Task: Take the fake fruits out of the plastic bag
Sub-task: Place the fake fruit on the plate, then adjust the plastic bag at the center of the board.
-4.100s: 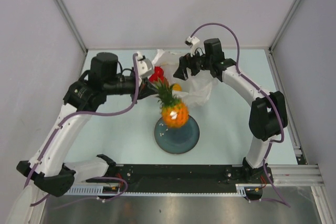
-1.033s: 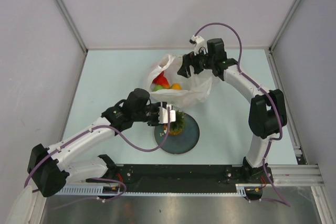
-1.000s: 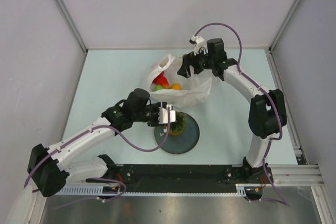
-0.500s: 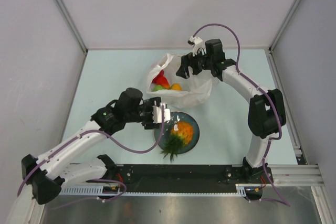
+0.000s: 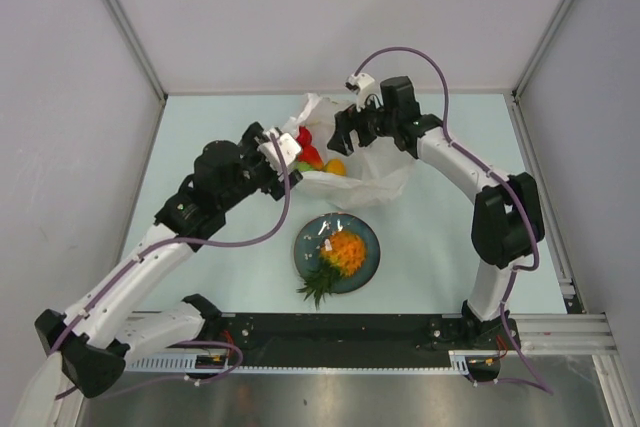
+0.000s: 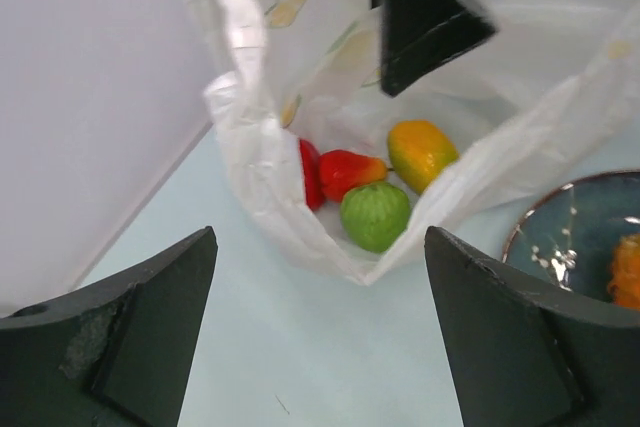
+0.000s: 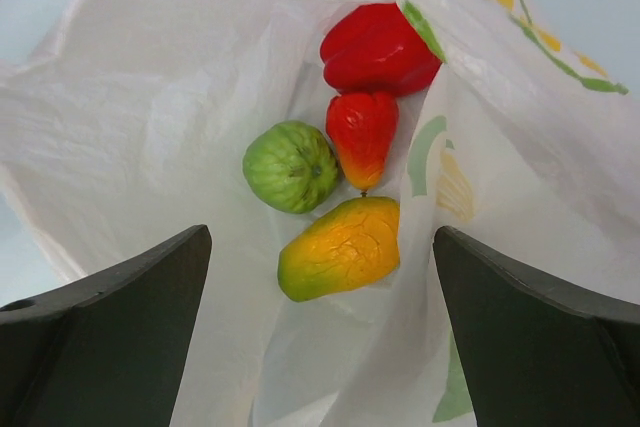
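The plastic bag (image 5: 370,162) lies crumpled at the back of the table, its mouth facing left. Inside it are a red fruit (image 7: 378,47), a smaller red one (image 7: 362,137), a green round one (image 7: 292,167) and a yellow mango-like one (image 7: 340,247). The pineapple (image 5: 346,251) lies on its side on the dark plate (image 5: 368,232), with its crown over the near rim. My left gripper (image 5: 283,150) is open and empty just left of the bag's mouth (image 6: 330,247). My right gripper (image 5: 338,135) hangs open over the bag's inside, above the mango-like fruit, and grips nothing.
White walls close in the table at the back and on both sides. In the left wrist view, the right gripper's dark finger (image 6: 425,17) shows above the bag and the plate's rim (image 6: 560,237) is at the right.
My left gripper opened and let the pineapple go onto the plate, where it tipped onto its side. It then drew back up and left to the bag's mouth. The right arm barely shifted.
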### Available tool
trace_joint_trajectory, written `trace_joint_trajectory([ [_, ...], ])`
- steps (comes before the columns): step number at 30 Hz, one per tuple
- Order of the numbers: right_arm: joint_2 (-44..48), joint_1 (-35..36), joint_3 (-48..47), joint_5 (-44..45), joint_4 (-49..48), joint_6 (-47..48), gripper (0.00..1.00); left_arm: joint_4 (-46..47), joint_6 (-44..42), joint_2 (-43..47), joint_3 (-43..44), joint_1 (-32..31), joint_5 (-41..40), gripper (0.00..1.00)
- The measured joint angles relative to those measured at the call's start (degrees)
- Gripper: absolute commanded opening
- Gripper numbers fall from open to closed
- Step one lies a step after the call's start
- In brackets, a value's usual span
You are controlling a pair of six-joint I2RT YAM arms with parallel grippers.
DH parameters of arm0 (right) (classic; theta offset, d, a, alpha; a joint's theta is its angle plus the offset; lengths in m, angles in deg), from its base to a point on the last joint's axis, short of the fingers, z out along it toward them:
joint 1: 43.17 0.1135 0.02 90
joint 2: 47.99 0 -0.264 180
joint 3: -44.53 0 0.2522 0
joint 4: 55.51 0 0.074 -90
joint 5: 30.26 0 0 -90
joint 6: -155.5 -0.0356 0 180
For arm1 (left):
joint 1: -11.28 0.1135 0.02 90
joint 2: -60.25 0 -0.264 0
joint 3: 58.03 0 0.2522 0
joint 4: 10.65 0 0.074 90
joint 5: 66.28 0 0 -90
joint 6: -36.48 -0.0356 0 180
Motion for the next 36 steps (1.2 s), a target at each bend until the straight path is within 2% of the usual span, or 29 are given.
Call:
trace_joint_trajectory([
  [8, 8.59, 1.60, 0.00, 2.64, 0.48, 2.78, 0.98, 2.47, 6.21, -8.04, 6.16, 3.93, -8.13, 0.90],
  [11, 11.17, 3.52, 0.00, 3.58, 0.55, 4.63, 0.95, 3.43, 7.58, -11.32, 8.15, 4.48, -9.92, 0.84],
  [12, 11.58, 4.33, 0.00, 3.80, 0.57, 5.33, 0.93, 3.80, 8.35, -12.63, 8.52, 4.61, -10.38, 0.77],
  [13, 11.74, 4.94, 0.00, 4.02, 0.66, 5.84, 0.88, 3.85, 8.96, -13.49, 8.72, 4.79, -10.38, 0.60],
  [15, 11.67, 6.29, 0.09, 4.42, 1.07, 7.13, 0.82, 3.61, 11.02, -15.72, 9.27, 5.51, -10.03, 0.48],
  [16, 11.34, 6.84, 0.24, 4.52, 1.38, 7.50, 0.78, 3.37, 12.02, -16.79, 9.68, 6.05, -9.77, 0.33],
  [17, 10.97, 7.21, 0.31, 4.68, 1.53, 7.65, 0.77, 3.10, 12.81, -17.64, 10.14, 6.54, -9.25, 0.25],
  [19, 9.31, 7.34, 0.31, 5.57, 1.64, 7.69, 0.75, 2.58, 14.49, -19.39, 11.47, 7.65, -7.69, 0.00],
  [26, 0.61, 4.76, 0.59, 13.03, 2.34, 8.17, 0.74, 2.10, 17.18, -20.65, 14.40, 8.76, -2.27, 0.00],
  [30, -0.07, 3.50, 4.33, 16.04, 2.67, 9.92, 0.75, 1.55, 19.19, -19.71, 14.32, 10.05, -0.42, 0.00],
  [36, 1.20, 3.30, 13.90, 19.58, 2.40, 12.48, 0.81, 1.53, 21.51, -9.94, 4.44, 12.85, 2.01, 0.00],
])
